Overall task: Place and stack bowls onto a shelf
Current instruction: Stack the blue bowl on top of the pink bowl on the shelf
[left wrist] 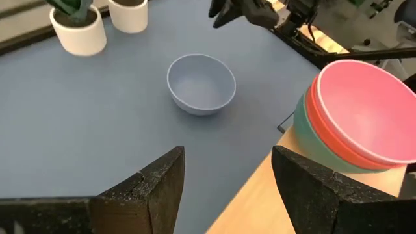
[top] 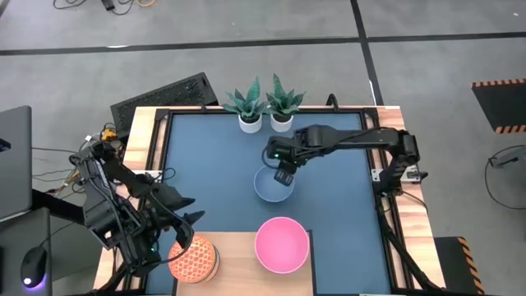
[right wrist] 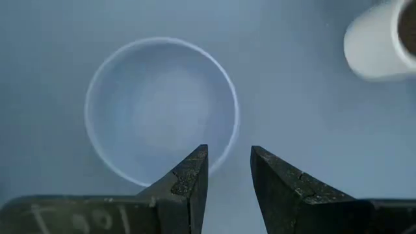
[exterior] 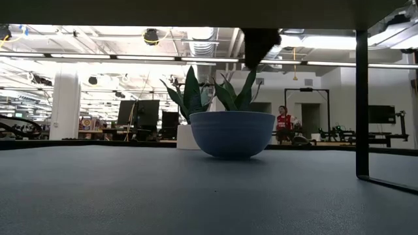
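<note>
The right gripper hangs above the far rim of the light blue bowl, its fingers set a narrow gap apart and holding nothing. The bowl sits upright on the dark blue tabletop, in front of two potted plants. The left gripper waits at the shelf's left end, fingers wide and empty, just beside the orange-red patterned bowl. A pink bowl rests stacked in an orange bowl inside a green bowl on the shelf.

Dark jointed arms, cabled, black-fingered.
</note>
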### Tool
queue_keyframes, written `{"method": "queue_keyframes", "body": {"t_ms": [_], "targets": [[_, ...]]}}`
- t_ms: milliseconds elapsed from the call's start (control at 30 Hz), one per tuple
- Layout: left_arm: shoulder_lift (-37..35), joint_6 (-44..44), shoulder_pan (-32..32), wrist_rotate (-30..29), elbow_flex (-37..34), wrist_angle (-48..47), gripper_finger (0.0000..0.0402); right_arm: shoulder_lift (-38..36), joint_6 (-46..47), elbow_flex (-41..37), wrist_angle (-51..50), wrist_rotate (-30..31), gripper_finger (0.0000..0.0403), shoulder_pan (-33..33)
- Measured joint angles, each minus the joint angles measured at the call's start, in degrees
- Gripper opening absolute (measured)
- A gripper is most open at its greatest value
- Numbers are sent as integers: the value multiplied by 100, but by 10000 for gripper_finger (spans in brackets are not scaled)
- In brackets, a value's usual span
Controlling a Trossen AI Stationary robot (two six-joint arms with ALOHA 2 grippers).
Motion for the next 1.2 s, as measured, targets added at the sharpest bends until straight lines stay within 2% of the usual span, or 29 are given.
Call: {"method": "queue_keyframes", "body": {"t_ms": [267,500,600,833,1033,1200], "targets": [[0,-583,4,30,1,-77,215,-49,417,-1360,1383,-11,152,-380],[0,-1065,113,47,1,-100,215,-51,715,-2222,2515,-258,227,-704],[0,-1096,227,88,1,-97,215,-51,751,-2470,2788,-299,247,-835],[0,-1082,523,413,1,-97,215,-55,789,-3091,3341,-331,246,-1029],[0,-1032,665,652,1,-97,215,-55,792,-3306,3542,-795,243,-1033],[0,-871,672,661,1,-97,215,-55,851,-3309,3527,-1046,204,-999]]}}
